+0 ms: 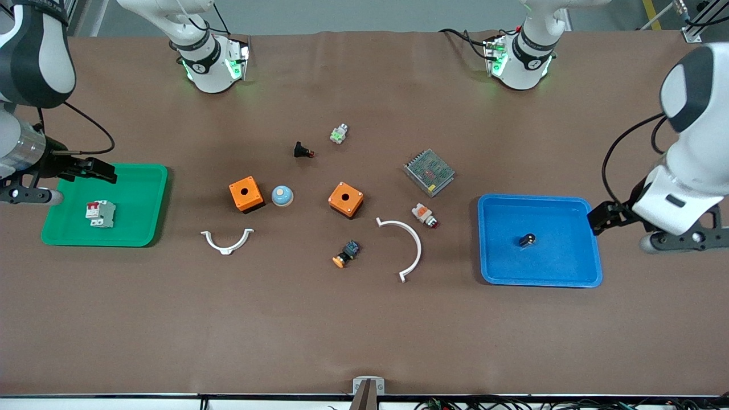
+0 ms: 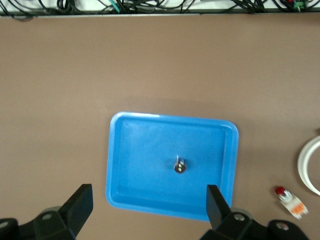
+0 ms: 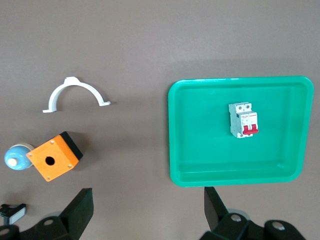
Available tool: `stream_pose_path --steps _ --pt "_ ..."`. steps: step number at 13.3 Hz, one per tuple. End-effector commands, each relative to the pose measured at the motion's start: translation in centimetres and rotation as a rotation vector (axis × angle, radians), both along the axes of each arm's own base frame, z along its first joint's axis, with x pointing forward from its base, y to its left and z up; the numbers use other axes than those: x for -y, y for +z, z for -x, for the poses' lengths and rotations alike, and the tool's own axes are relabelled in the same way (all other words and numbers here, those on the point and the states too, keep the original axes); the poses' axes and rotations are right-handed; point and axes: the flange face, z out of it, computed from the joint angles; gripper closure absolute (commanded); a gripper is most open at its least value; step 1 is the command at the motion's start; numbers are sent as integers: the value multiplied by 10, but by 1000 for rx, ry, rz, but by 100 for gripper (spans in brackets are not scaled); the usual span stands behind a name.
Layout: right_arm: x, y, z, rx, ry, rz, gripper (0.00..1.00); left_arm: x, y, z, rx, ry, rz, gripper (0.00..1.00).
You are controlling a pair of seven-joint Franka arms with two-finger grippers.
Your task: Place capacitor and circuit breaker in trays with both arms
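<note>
The tiny black cylinder with a silvery end, the capacitor (image 1: 527,240), lies loose in the shallow blue plastic tray (image 1: 592,245) toward the left arm's end of the brown desk (image 1: 364,330); the white-grey rectangular circuit breaker (image 1: 100,214) with red levers lies in the green plastic tray (image 1: 145,228) toward the right arm's end; judged from this, both placements look done, and what is left is likely only for the arms to pull away. The left gripper (image 2: 150,202) hangs over the blue tray's edge nearest its arm's end of the desk, jaws spread wide and holding nothing; the right gripper (image 3: 148,206) hangs over the green tray's rim, jaws likewise released and empty. Between the trays, untouched, lie two orange boxes (image 1: 246,194) and two white curved clamps (image 1: 227,242), among other small parts.
</note>
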Motion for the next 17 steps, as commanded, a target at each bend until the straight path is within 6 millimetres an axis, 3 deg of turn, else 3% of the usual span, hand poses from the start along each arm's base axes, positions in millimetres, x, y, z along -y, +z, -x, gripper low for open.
stream_pose_path --steps 1,3,5,7,11,17 --pt "-9 22 14 19 -26 -21 2 -6 33 24 -19 -31 35 0" --pt "-15 37 14 17 -35 -35 2 -10 51 43 -46 -76 51 0" --pt "-16 65 9 61 -35 -37 2 -20 63 63 -110 -75 72 0" --pt "-11 98 2 119 -36 -32 0 -19 67 84 -127 -74 69 0" --pt "8 155 11 151 -66 -28 0 -16 67 113 -143 -72 101 0" --pt "6 163 7 177 -60 -26 0 -10 76 129 -120 -73 50 0"
